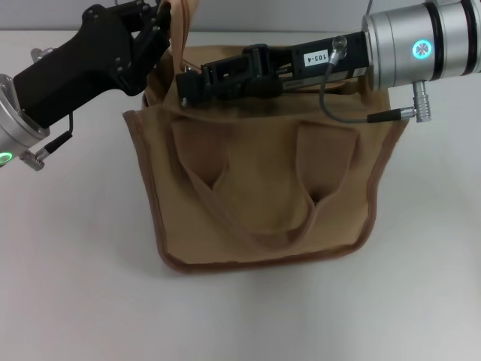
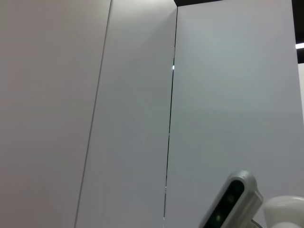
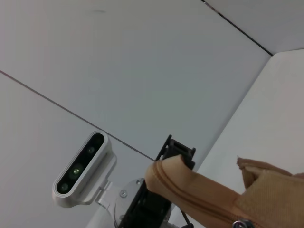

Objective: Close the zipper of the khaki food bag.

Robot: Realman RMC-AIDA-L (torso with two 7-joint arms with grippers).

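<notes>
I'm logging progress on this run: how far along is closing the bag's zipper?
Done: both arms have reached the top of the boxy tan canvas bag. In hand: the left pincer holds up a strap at the bag's left end; the right pincer lies across the top near that end, where the silver zipper slider sits. How much is zipped can't be seen, so the closing can't be confirmed.

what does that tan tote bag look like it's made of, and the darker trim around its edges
The boxy tan tote bag looks like matte woven canvas: it creases softly, sags at the front pocket and shows no shine. The darker brown trim along its edges appears to be a stitched fabric binding tape, also matte, though the weave is too fine to confirm. The left gripper and right gripper are at the bag's top.
</notes>
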